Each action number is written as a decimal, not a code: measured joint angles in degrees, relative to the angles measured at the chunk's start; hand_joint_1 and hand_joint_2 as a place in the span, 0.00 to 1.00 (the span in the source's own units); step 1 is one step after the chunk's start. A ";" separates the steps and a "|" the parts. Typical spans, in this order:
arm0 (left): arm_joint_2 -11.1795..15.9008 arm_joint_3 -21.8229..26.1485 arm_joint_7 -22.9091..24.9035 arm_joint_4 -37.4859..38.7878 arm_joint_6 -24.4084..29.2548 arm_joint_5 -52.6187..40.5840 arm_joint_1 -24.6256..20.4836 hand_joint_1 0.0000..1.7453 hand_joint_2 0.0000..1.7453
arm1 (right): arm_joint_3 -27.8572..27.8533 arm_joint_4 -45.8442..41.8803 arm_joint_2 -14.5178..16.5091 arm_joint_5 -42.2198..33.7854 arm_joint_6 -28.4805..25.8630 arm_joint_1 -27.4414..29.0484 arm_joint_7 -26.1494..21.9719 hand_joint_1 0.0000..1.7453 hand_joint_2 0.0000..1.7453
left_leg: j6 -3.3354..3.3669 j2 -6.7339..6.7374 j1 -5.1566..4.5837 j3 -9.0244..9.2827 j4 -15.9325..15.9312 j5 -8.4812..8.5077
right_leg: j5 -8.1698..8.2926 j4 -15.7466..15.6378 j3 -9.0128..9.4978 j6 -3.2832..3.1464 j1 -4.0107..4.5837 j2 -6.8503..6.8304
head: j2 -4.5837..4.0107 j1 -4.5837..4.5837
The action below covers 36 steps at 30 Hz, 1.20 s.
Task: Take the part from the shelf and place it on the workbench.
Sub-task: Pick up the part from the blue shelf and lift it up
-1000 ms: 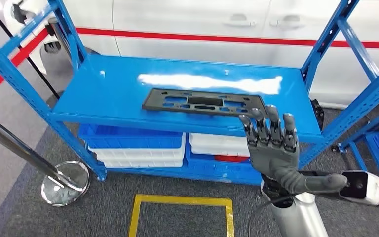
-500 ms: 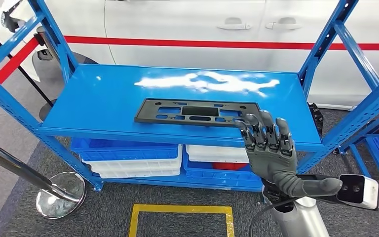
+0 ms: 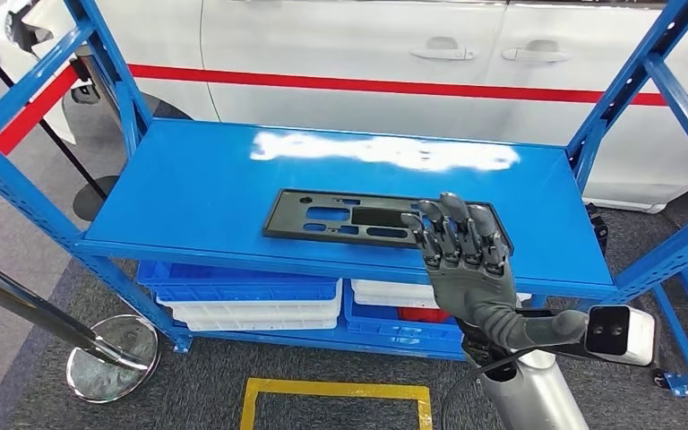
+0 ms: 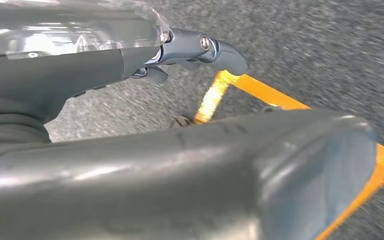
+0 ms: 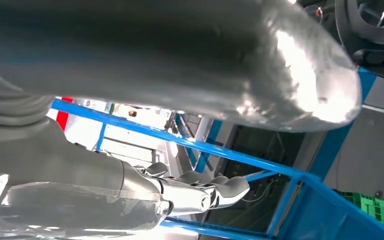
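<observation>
Far to the left of the raised right hand (image 3: 463,264), a chrome stanchion base (image 3: 112,357) stands on the grey carpet (image 3: 45,376) beside the blue shelf rack (image 3: 197,170). On the rack's upper shelf lies the part (image 3: 358,218), a flat black plastic panel with rectangular cut-outs, long side running left to right, its left end well clear of the hand and its right end passing behind the fingertips (image 3: 448,210). The right hand is held upright at the shelf's front edge, fingers straight and slightly apart, thumb stuck out to the side, holding nothing; whether the fingertips touch the part cannot be told. Below the shelf, left of and behind the hand, blue and white bins (image 3: 251,300) are stacked on the lower level. On the floor below the hand a yellow taped rectangle (image 3: 336,403) is marked. Behind the rack stands a white car (image 3: 367,54) with a red barrier belt stretched in front of it. The left hand (image 4: 145,145) hangs over the carpet near yellow floor tape (image 4: 260,95), fingers extended and empty.
</observation>
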 joint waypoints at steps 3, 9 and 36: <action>-0.14 0.00 -0.22 0.00 0.01 0.02 -0.18 0.00 0.00 | 2.03 1.00 0.00 1.00 -2.10 -0.49 0.35 0.00 0.00 | -1.21 -0.02 -0.13 0.70 0.38 -0.66 | -0.50 -3.88 1.41 -1.09 0.57 -0.04 | 0.00 0.07; -0.15 -0.02 -0.67 0.02 0.15 0.03 -0.29 0.00 0.00 | 5.29 3.62 0.07 3.58 -5.34 -1.13 0.97 0.00 0.25 | -2.86 -0.01 0.23 -4.60 12.10 -6.13 | -0.54 -5.01 4.60 -2.50 0.16 -0.08 | 0.00 0.07; -0.99 -0.14 -1.76 0.24 1.56 0.05 0.35 0.00 0.00 | 7.32 25.02 -1.67 65.82 -62.40 -0.26 10.75 0.00 1.00 | -2.74 -0.11 0.67 -3.53 1.47 1.44 | -0.64 -4.27 3.41 -0.87 -0.70 0.07 | 0.00 0.07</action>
